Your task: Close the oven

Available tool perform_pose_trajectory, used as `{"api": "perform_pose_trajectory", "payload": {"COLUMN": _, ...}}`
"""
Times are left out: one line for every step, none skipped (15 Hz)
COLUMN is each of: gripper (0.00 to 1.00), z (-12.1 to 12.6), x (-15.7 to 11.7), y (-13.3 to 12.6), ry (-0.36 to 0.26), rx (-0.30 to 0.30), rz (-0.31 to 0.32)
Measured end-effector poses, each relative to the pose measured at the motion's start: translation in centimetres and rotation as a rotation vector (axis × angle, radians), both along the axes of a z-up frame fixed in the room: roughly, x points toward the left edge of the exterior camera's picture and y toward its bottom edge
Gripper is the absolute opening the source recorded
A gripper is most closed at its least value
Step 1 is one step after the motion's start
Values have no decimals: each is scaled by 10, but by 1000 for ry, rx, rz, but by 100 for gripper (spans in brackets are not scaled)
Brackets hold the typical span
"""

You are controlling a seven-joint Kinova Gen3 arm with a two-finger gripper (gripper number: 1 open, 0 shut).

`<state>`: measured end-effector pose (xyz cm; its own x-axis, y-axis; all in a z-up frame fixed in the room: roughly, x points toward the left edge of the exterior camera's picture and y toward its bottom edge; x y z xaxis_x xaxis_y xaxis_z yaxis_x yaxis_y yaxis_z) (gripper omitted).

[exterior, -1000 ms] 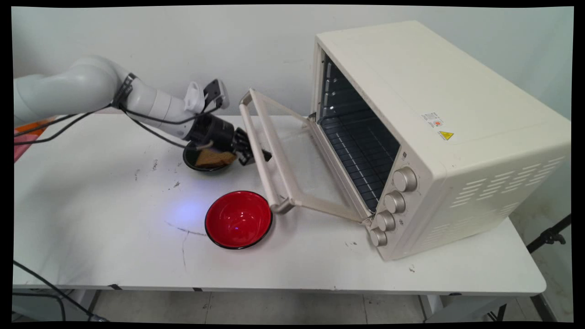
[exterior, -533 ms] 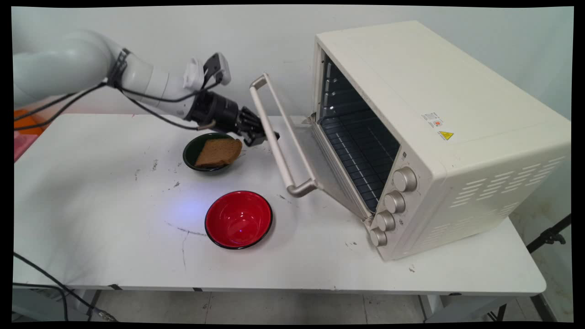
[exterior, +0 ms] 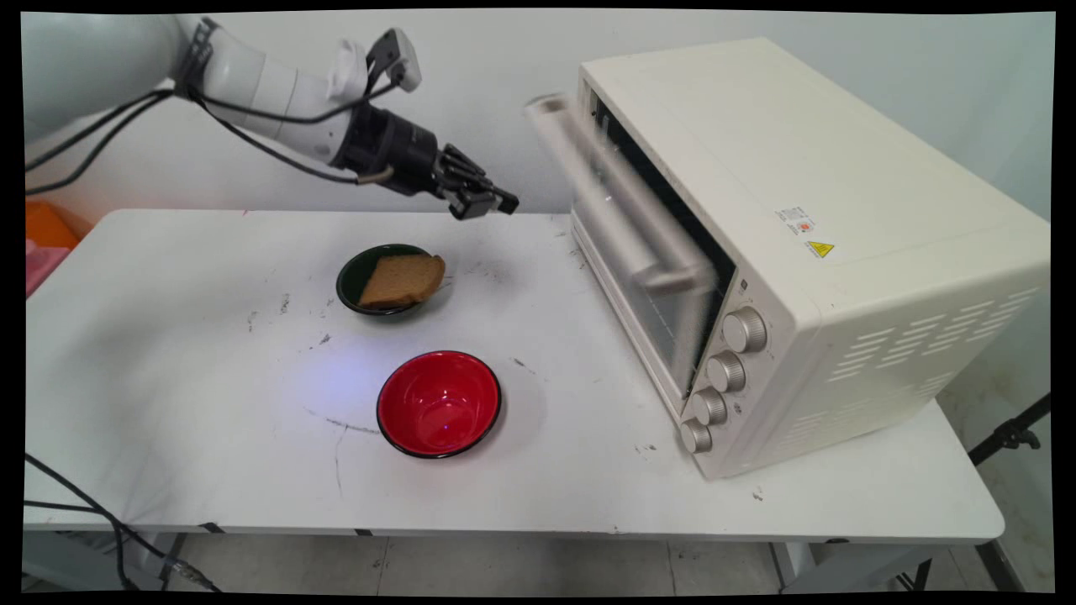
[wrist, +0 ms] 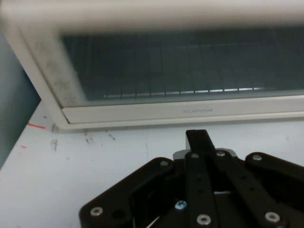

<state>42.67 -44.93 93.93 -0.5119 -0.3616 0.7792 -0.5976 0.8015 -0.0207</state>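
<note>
My gripper (exterior: 487, 202) hangs in the air above the table's back, shut and holding nothing. It is a little to the left of the cream toaster oven (exterior: 799, 210). The oven door (exterior: 647, 269) is blurred in mid swing, almost shut against the oven front, with its bar handle (exterior: 618, 197) near the top. In the hand view the gripper (wrist: 199, 137) points at the door's glass (wrist: 180, 66), with a strip of table between them. Below the gripper a dark green bowl (exterior: 357, 273) holds a slice of brown bread (exterior: 403, 280). A red bowl (exterior: 438, 403) stands empty nearer the front.
The oven has several knobs (exterior: 723, 370) at its near front corner. Orange and pink things (exterior: 46, 239) lie at the table's left edge. Black cables (exterior: 76, 512) hang off the front left corner. A black stand (exterior: 1009, 433) is beyond the right edge.
The oven door has swung up from lying open to almost shut. My gripper has risen from beside the green bowl, under the door handle, to well above the table, uncovering the bread.
</note>
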Motion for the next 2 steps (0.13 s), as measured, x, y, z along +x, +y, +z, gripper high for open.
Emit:
{"api": "perform_pose_trajectory", "payload": {"gripper": 0, "z": 7, "x": 0, "y": 0, "ry": -1, "rx": -1, "rz": 2}}
{"api": "perform_pose_trajectory", "payload": {"gripper": 0, "z": 14, "x": 0, "y": 0, "ry": -3, "rx": -1, "rz": 2}}
